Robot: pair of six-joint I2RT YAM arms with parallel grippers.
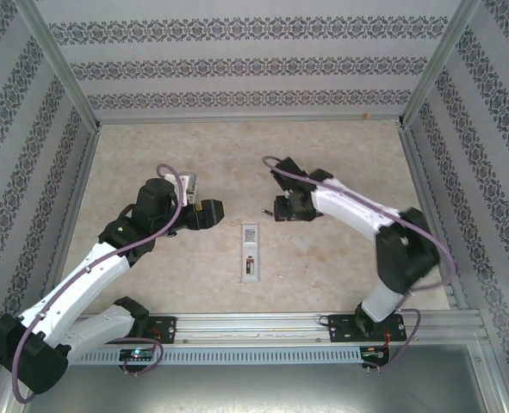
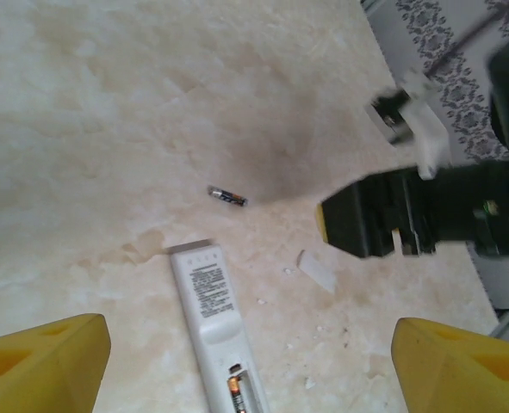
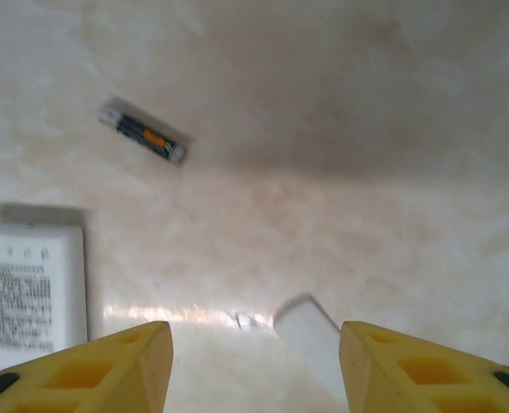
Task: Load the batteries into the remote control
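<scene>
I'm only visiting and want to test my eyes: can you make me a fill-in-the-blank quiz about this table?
The remote control lies with its buttons facing ___.
A loose battery lies on the ___, apart from the remote.
The left fingers and right fingers are both ___, not shut.
Missing words: down; table; open.

Lab rig: alu frame [image 1: 61, 69], wallpaper walls [image 1: 254, 60].

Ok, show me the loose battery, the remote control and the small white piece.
loose battery [image 3: 144, 136], right wrist view, its orange-banded middle.
remote control [image 2: 208, 290], left wrist view, the printed label on its back.
small white piece [image 2: 317, 270], left wrist view, its flat centre.
</scene>
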